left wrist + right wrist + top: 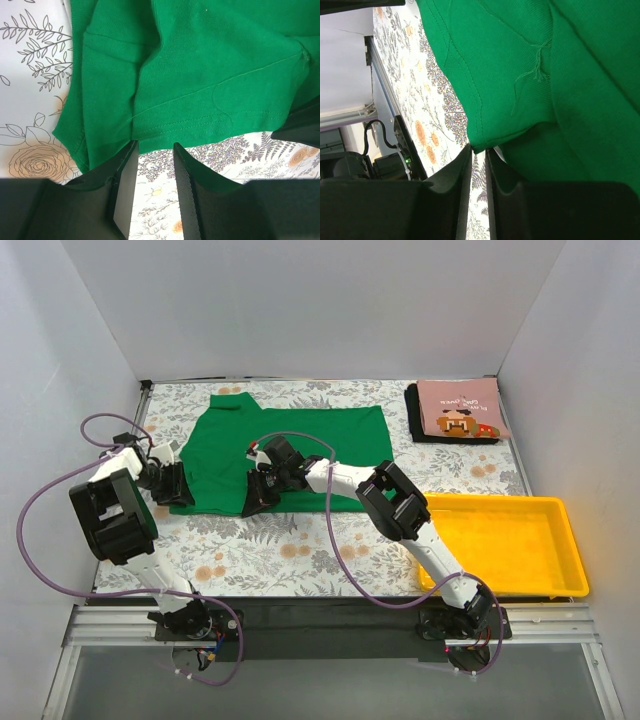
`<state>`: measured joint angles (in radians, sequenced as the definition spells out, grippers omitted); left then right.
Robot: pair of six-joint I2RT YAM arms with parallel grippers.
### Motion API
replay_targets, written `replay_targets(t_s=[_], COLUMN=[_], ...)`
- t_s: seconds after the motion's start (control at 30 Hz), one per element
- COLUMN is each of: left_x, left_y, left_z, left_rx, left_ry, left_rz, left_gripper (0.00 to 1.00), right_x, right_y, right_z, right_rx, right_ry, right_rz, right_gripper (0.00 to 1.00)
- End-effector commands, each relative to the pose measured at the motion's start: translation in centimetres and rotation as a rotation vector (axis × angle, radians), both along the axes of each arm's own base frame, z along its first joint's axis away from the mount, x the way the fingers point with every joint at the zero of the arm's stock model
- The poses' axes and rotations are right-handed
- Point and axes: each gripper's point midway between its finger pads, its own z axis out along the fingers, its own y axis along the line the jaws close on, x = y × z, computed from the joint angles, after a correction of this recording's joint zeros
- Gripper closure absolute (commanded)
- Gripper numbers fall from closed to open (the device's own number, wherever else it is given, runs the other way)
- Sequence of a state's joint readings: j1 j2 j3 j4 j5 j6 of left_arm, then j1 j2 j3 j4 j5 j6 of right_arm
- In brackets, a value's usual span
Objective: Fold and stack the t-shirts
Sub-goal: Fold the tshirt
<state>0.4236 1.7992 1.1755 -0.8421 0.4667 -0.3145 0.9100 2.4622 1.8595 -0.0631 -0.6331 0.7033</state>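
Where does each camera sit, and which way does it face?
Top external: above and behind the bases, facing down on the table, with left arm, right arm and green t-shirt in view.
Left wrist: on the left arm, looking past the left gripper at the shirt's hem.
Right wrist: on the right arm, looking past the right gripper at a shirt corner.
Shared: all three show the green t-shirt.

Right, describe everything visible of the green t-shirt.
The green t-shirt is plain bright green knit cloth with stitched hems and a loose thread at one seam. It lies flat but partly folded, with layers overlapping, on the floral table, left of centre, its neck toward the far left. The left gripper stands open at the near hem, by the near left corner. The right gripper, jaws nearly together, meets a folded edge further along that hem; whether it pinches the cloth cannot be told.
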Motion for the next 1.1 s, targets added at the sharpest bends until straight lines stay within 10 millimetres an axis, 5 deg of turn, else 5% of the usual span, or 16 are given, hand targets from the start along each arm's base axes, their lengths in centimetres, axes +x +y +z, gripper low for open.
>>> replay_targets(t_s=[0.0,0.6,1.07], left_x=[0.8,-0.4,1.4], left_y=[0.2,0.1,0.1], left_z=[0.7,-1.3,2.4], left_rx=[0.012,0.04,0.034], left_ry=[-0.026,0.034,-0.074], left_rz=[-0.003,-0.023,-0.031], left_gripper=[0.65,0.69,1.0], right_x=[0.6,0.7,2.2], right_y=[0.8,0.9,1.1], right_z=[0.8,0.2,2.1], right_rx=[0.047,0.052,0.093], right_ry=[-0.02,-0.017,-0.063], right_rz=[0.012,0.016,0.008], right_gripper=[0.79,0.97,0.99])
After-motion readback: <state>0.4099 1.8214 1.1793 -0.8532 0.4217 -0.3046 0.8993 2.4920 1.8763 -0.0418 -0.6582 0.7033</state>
